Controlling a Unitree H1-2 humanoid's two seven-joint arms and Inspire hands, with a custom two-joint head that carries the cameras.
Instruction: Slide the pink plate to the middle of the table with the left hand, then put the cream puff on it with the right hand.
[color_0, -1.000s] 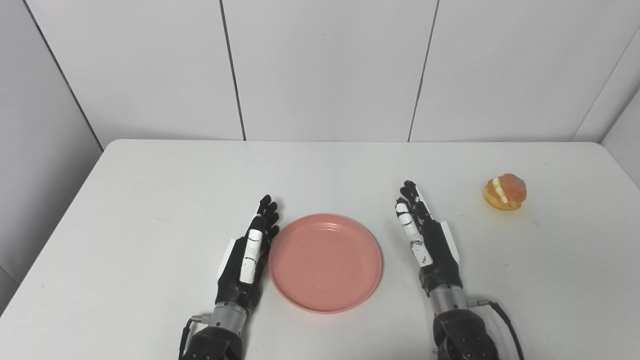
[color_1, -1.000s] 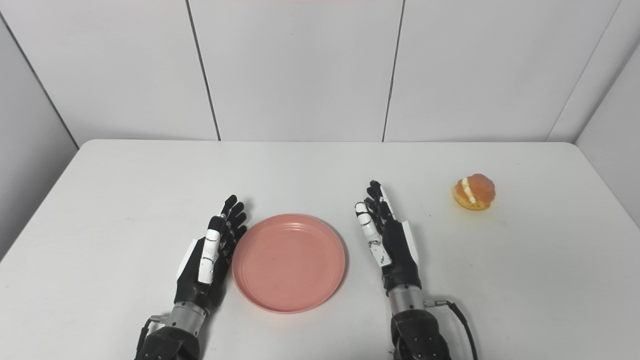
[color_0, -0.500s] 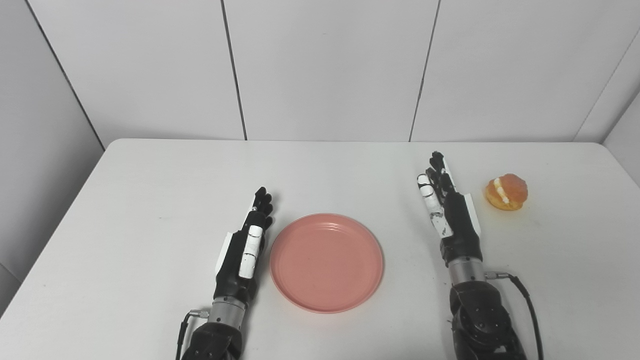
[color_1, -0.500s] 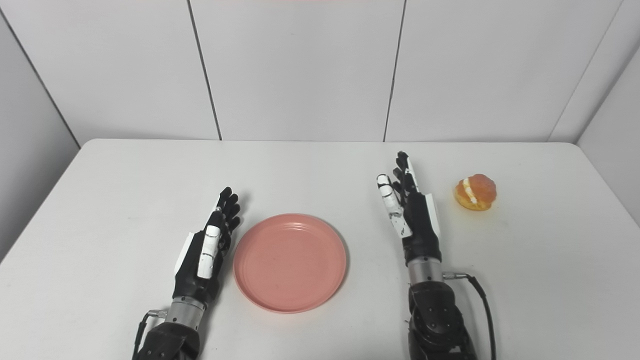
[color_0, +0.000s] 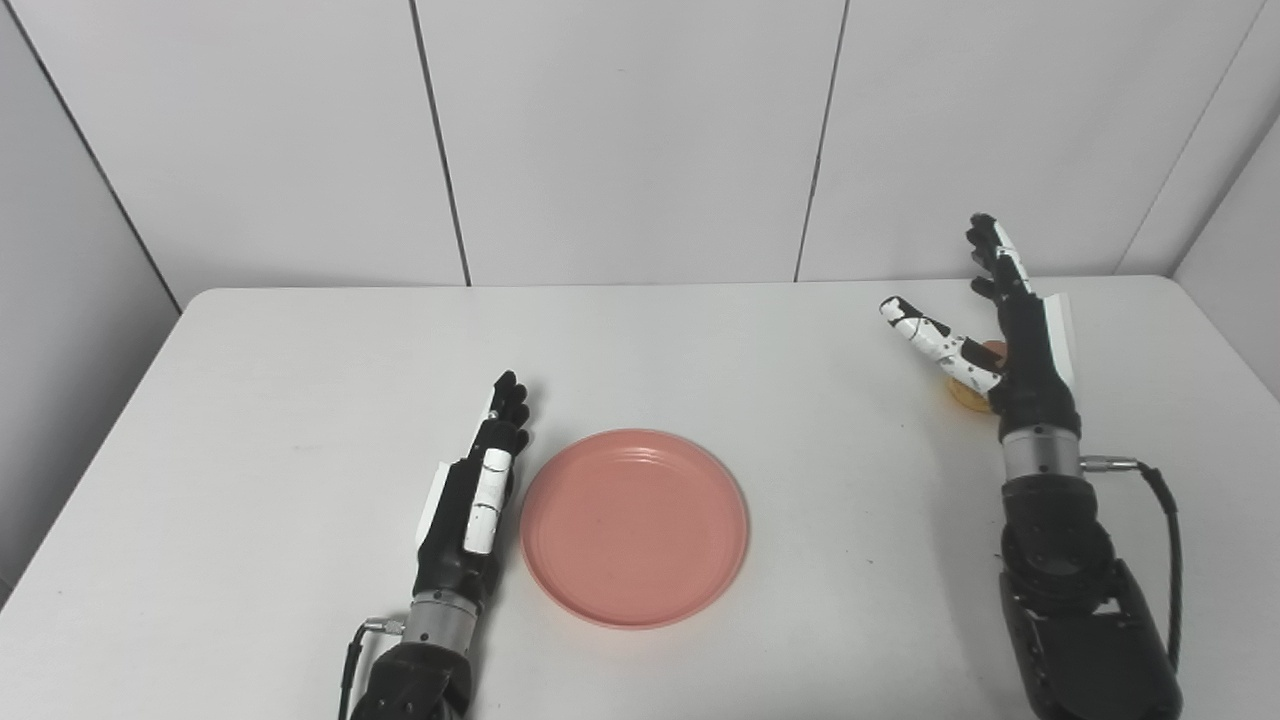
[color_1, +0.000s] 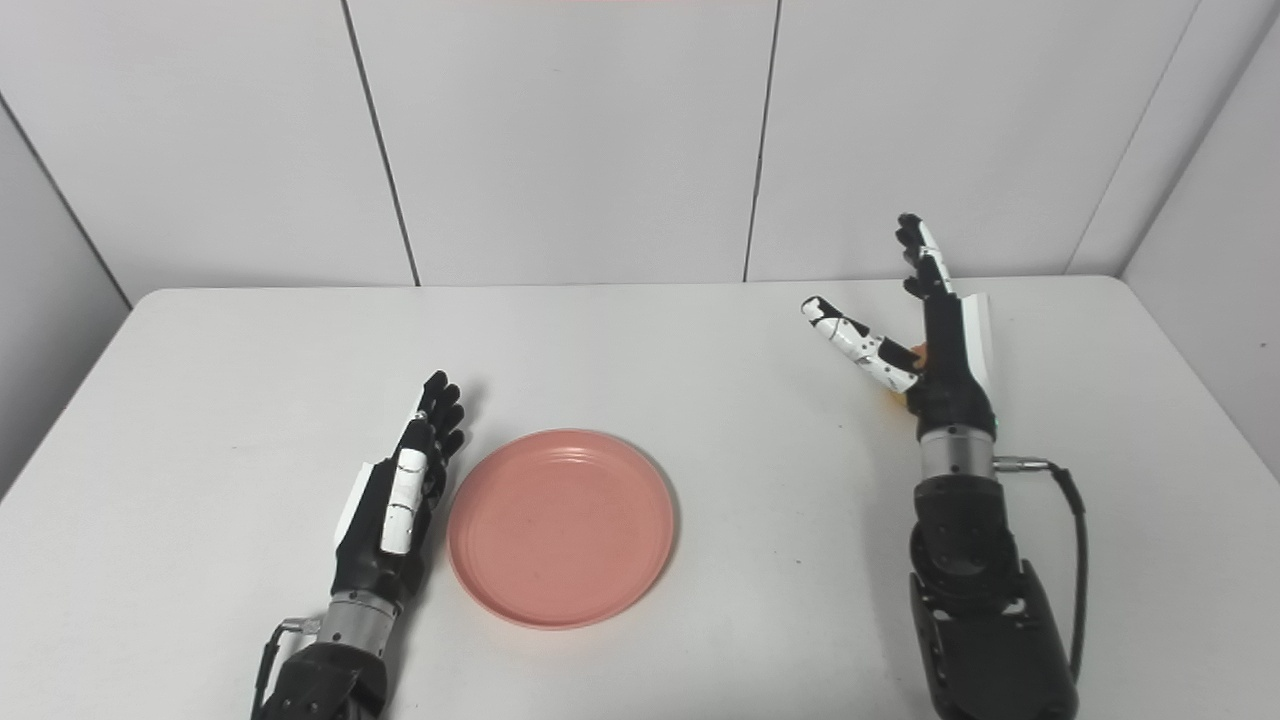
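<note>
So in the last second the right hand (color_0: 1010, 345) went from sitting flat just at 3 o'clock of the pink plate (color_0: 634, 527) to up by the cream puff (color_0: 966, 392) at the counter's 2 o'clock corner. It's raised now, fingers pointing up and the thumb splayed out toward 10 o'clock, holding nothing. The hand covers most of the puff from the head cameras; only a sliver of orange peeks out under the thumb and palm. I can't tell if it's touching the puff or just hovering in front of it.

The left hand (color_0: 472, 500) backed off a little. It was right up against the plate's 9 o'clock rim, and now it lies flat just beside it, fingers straight, gripping nothing. The whole view also shifted a bit, so don't read too much into the plate sitting differently in the picture. It looks like it hasn't really moved and sits about mid-counter, toward the near edge.

My read is the slide part is done and we're in the reach-for-the-puff step. Nothing is grasped yet.

Clutter-wise there's basically none: the white counter (color_0: 700, 350), panelled walls behind it, and a cable (color_0: 1165, 520) looping off the right wrist. The path from puff back to plate, roughly toward 8 o'clock, is open. The only annoyance is the hand blocking the view of the puff.
</note>
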